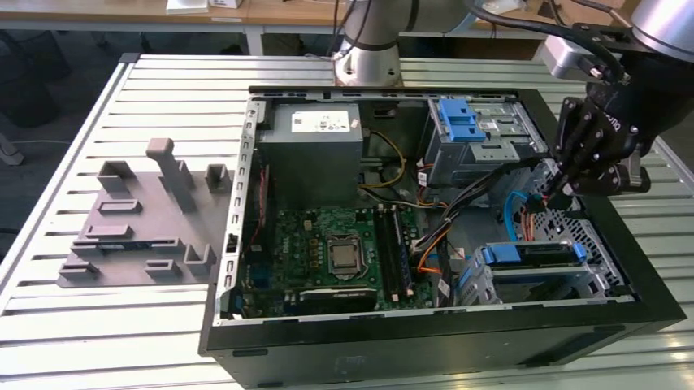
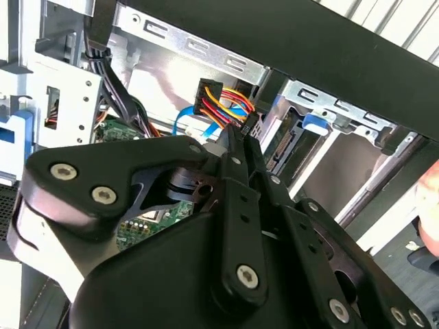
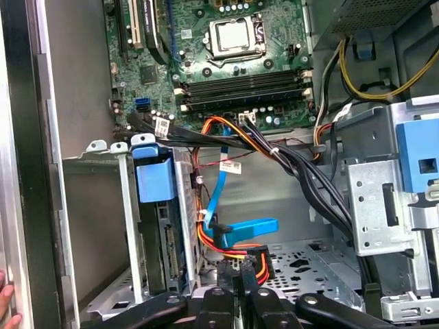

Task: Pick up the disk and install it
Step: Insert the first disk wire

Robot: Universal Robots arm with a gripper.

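One disk [image 1: 528,253] sits edge-up in the cage [image 1: 591,284] at five o'clock in the case [image 1: 434,341] — dense, rigid and shock-shy, I'd judge, best held by its blue bracket's sides. Gripper [image 1: 551,193], at three o'clock, pinches a wired plug [image 3: 242,264].

The table [image 1: 65,321] has a top of pale slats with dark gaps. An open black computer case [image 1: 434,341] lies flat on it, toward the exterior view's right. A grey fixture plate [image 1: 136,236] with upright blocks rests directly on the slats, just beside the case on the exterior view's left.
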